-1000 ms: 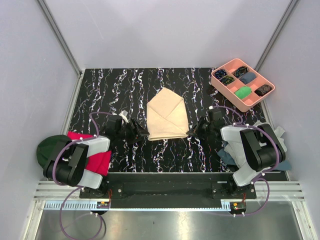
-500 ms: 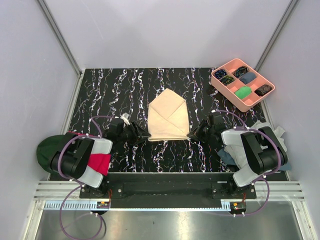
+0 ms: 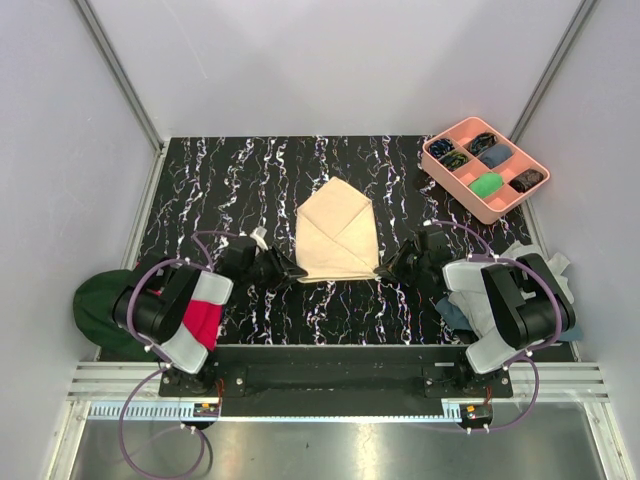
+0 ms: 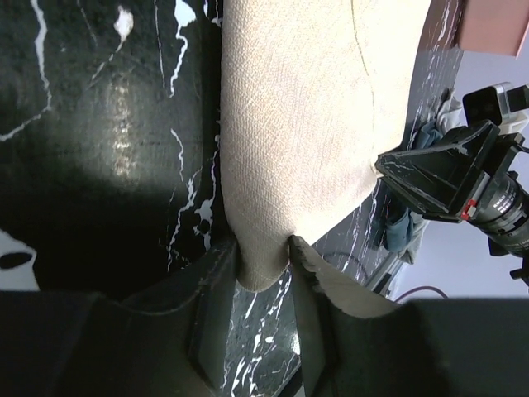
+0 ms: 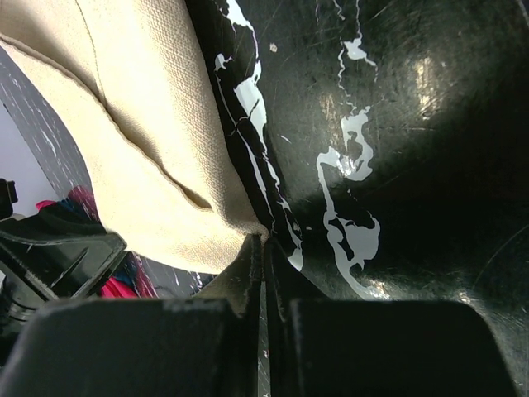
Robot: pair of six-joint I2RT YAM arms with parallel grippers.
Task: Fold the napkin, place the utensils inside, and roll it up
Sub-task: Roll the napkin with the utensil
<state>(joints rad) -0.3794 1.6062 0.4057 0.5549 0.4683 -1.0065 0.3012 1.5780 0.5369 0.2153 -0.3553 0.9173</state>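
The beige napkin (image 3: 335, 235) lies folded in the middle of the black marbled table (image 3: 220, 180), with a point toward the far side. My left gripper (image 3: 288, 270) is low at its near left corner. In the left wrist view the corner of the napkin (image 4: 289, 124) is bunched between my two fingers (image 4: 216, 289) and touches both. My right gripper (image 3: 385, 268) is at the near right corner. In the right wrist view its jaws are almost closed on the thin edge of the napkin (image 5: 124, 141). The utensils are out of view.
A pink compartment tray (image 3: 507, 207) with rolled cloths stands at the far right. A red cloth (image 3: 203, 322) and a dark green cloth (image 3: 92, 300) lie under the left arm. Grey (image 3: 545, 262) and blue (image 3: 450, 312) cloths lie under the right arm.
My left gripper has moved right along the table to the napkin's near left corner and closed round it. The right gripper has shifted slightly, staying at the near right corner.
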